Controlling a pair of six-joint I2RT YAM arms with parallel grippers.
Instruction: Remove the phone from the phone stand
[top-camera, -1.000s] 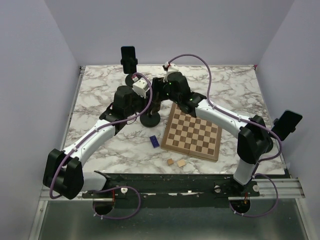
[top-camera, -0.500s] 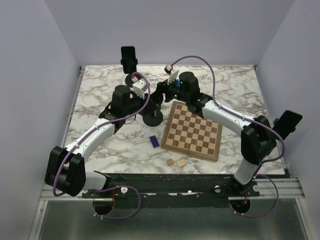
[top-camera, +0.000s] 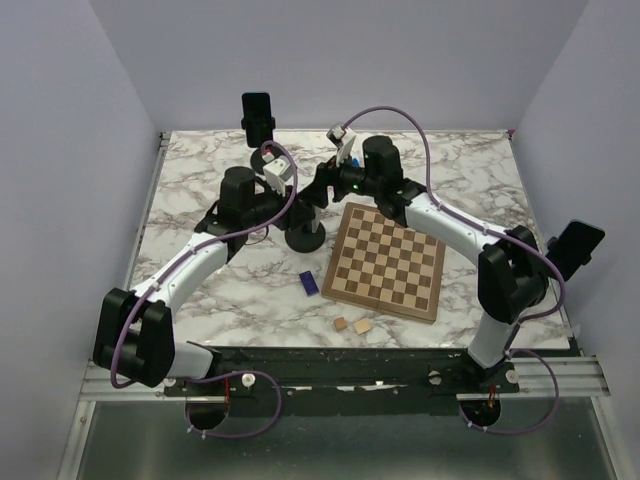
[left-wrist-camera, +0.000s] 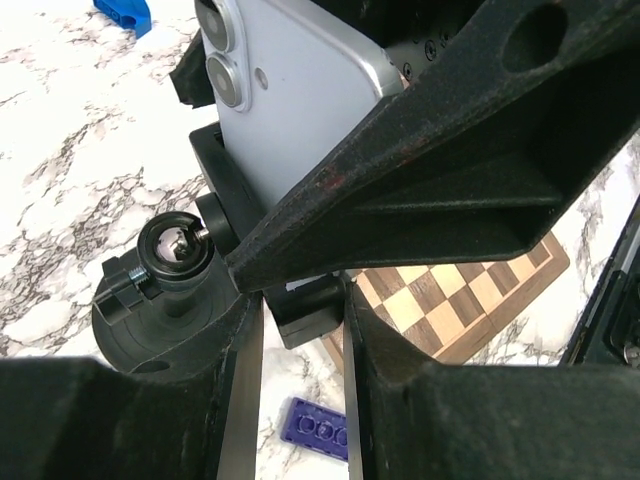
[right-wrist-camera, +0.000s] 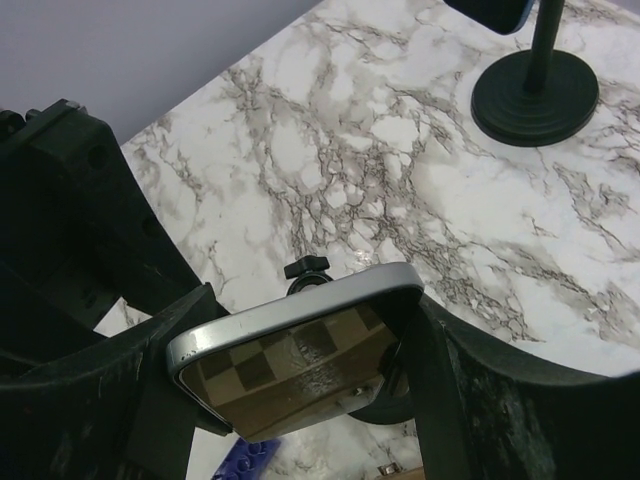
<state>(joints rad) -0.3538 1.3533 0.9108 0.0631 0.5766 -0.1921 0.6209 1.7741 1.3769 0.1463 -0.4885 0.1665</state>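
Observation:
The silver phone (left-wrist-camera: 290, 100) shows its back and camera lenses in the left wrist view, lying against the black cradle of the phone stand (left-wrist-camera: 160, 310). My right gripper (right-wrist-camera: 300, 340) is shut on the phone (right-wrist-camera: 300, 360) across its width, and the screen reflects the chessboard. The stand's knob (right-wrist-camera: 305, 268) shows just beyond the phone. My left gripper (left-wrist-camera: 298, 300) is closed on the stand's lower bracket (left-wrist-camera: 305, 310). In the top view both grippers meet above the stand's round base (top-camera: 303, 238), left (top-camera: 297, 205) and right (top-camera: 322, 190). The phone sits in the cradle.
A chessboard (top-camera: 385, 265) lies right of the stand. A blue brick (top-camera: 310, 284) and two small wooden blocks (top-camera: 352, 325) lie in front. A second stand with a phone (top-camera: 257, 120) stands at the back, and another (top-camera: 575, 250) at the right edge.
My right gripper has turned almost on the spot, with the phone in it. My left gripper has hardly moved. The stand's base stays put.

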